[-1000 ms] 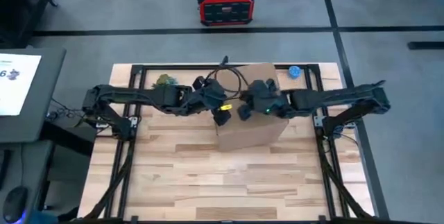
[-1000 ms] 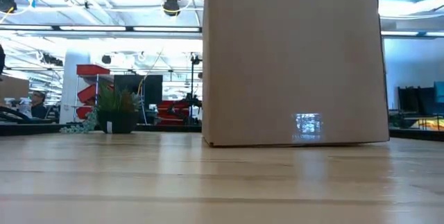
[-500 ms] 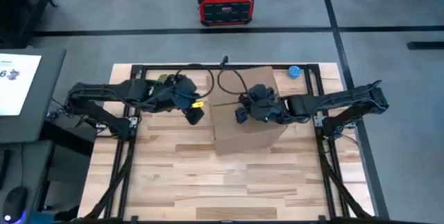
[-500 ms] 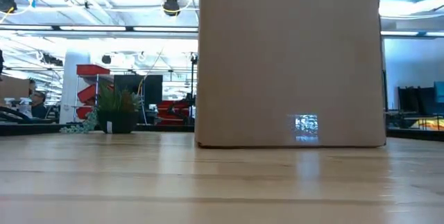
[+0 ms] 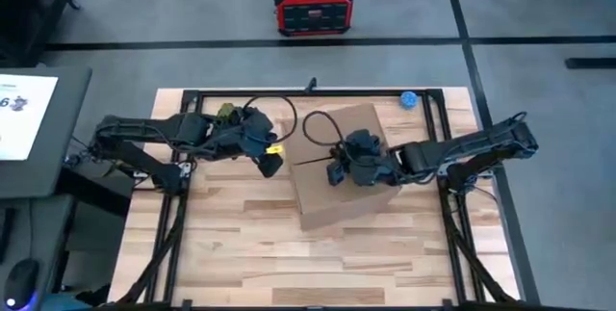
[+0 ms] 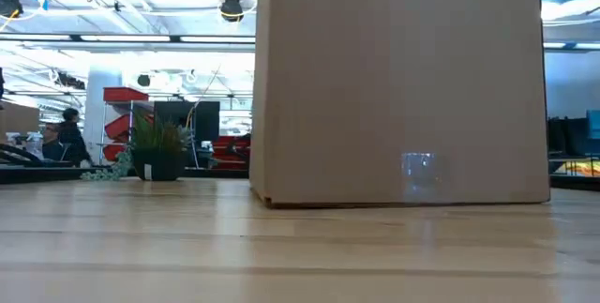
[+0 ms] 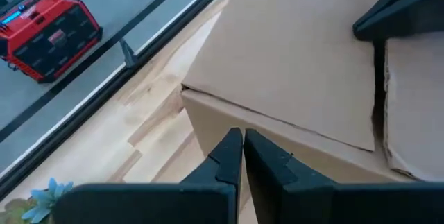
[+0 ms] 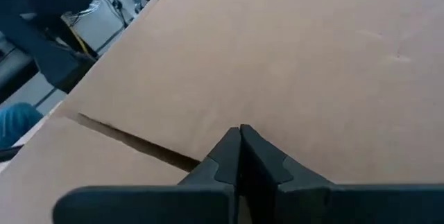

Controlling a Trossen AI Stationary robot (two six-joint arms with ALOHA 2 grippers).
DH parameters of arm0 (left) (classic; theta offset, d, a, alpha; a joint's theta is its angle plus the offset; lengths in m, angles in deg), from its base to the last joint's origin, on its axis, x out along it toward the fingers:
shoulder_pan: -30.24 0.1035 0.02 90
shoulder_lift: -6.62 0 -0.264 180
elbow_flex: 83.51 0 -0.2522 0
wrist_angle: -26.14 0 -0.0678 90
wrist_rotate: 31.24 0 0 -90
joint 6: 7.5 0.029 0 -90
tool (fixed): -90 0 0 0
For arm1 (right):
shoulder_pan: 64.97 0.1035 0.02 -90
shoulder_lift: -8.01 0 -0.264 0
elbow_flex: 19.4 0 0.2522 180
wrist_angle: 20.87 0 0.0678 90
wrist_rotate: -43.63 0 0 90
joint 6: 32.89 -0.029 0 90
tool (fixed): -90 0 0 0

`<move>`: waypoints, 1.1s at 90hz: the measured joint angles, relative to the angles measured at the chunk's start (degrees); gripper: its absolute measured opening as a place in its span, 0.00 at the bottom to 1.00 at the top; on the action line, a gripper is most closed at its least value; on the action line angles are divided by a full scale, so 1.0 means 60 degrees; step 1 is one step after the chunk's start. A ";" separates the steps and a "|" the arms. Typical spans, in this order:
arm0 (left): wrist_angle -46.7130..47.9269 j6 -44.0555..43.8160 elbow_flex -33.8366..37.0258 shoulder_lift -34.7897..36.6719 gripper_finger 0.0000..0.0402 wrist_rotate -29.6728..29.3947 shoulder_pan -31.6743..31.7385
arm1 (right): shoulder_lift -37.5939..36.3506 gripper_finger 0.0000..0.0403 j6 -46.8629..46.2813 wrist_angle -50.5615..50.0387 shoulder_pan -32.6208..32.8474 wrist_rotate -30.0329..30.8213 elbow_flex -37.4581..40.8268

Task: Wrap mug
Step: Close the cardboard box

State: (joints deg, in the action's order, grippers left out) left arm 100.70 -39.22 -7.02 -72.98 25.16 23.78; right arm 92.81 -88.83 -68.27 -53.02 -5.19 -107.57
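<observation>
A closed cardboard box [image 5: 342, 167] stands on the wooden table and fills the low view [image 6: 398, 83]. Its top flaps meet at a dark seam [image 8: 132, 141]. My right gripper [image 5: 334, 171] is shut over the box's top, beside that seam [image 8: 240, 132]. My left gripper [image 5: 272, 164] is shut and hangs left of the box, clear of it [image 7: 243, 137], facing the box's left top edge [image 7: 277, 123]. The mug is out of view. My right gripper's shut fingertips [image 8: 232, 151] rest on the box's top flap [image 8: 277, 57], close to the seam, coming slanting down from the table's right. The box stands flat on the table. The fingertips hide the exact spot of touch.
A small potted plant [image 5: 228, 112] stands at the far left [image 6: 157, 148]. A blue object [image 5: 409, 99] lies at the far right corner. A red device [image 5: 310, 5] sits on the floor beyond the table. Bare wood lies along the near edge.
My left gripper has drawn back from the box toward the table's left. My right gripper has stayed on the box's top and shifted toward the near edge. The box has slid toward the near edge and turned slightly.
</observation>
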 joint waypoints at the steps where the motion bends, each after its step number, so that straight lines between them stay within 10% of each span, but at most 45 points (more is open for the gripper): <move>1: 0.0002 0.0002 0.0000 -0.0004 0.00 -0.0013 0.0000 | -0.0002 0.00 -0.0010 -0.0014 -0.0008 0.0002 0.0000; 99: -0.0044 0.0071 0.0000 -0.0007 0.00 0.0130 0.0000 | -0.0002 0.00 0.0147 -0.0031 0.0177 0.0421 0.0007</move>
State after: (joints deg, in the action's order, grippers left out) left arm 100.44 -38.80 -7.02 -73.02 25.94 23.78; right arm 92.80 -87.95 -68.45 -51.96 -2.67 -107.53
